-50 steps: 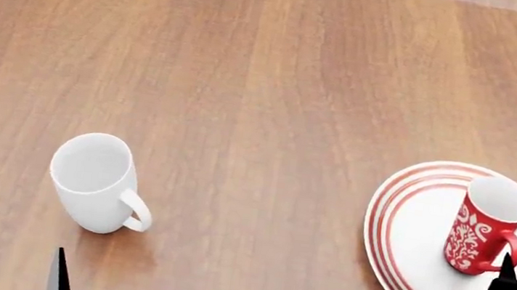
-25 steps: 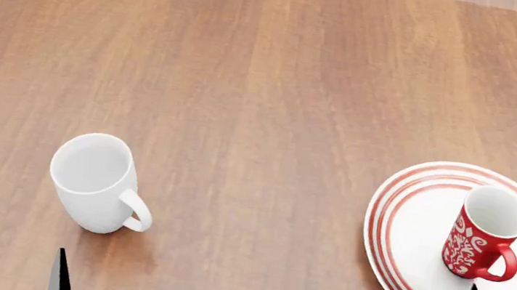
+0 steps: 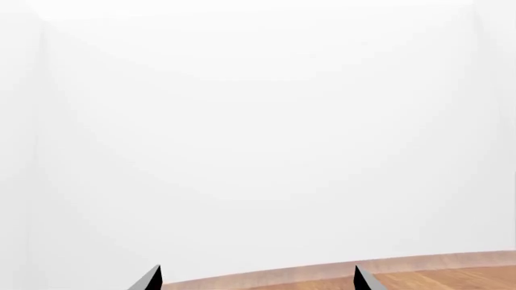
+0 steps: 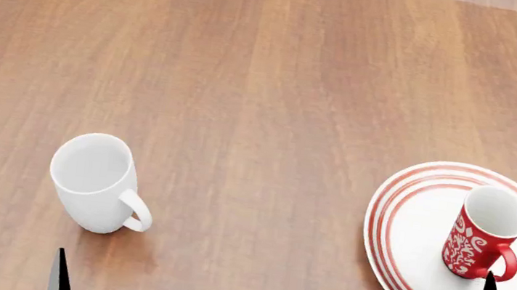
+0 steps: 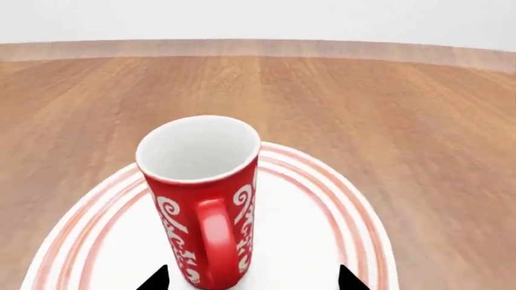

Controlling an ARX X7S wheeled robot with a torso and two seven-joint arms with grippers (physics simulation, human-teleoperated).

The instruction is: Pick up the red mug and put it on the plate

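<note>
Wood-grain table (image 4: pixel 276 81) fills the head view, with a pale wall beyond its far edge. On it, the plate (image 4: pixel 399 234) lies at roughly 4 o'clock from the view centre, near the right edge. The red mug (image 4: pixel 482 233) stands upright on the plate, inside the ringed rim, handle turned toward the robot. A plain white mug (image 4: pixel 93 181) stands on the table at about 8 o'clock, well apart from the plate. The right gripper (image 5: pixel 251 279) sits just in front of the red mug's handle; its two fingertips are spread apart on either side of the handle and touch nothing, so the jaws are open and empty. The left gripper (image 4: pixel 2 262) hangs at the lower left corner of the head view, jaws likewise parted and holding nothing, aimed past the table edge at the wall. Judged from this layout, the placement step appears complete: the mug rests on the plate and is released. What seems to remain is only clearing the right arm from the mug without bumping the handle.
</note>
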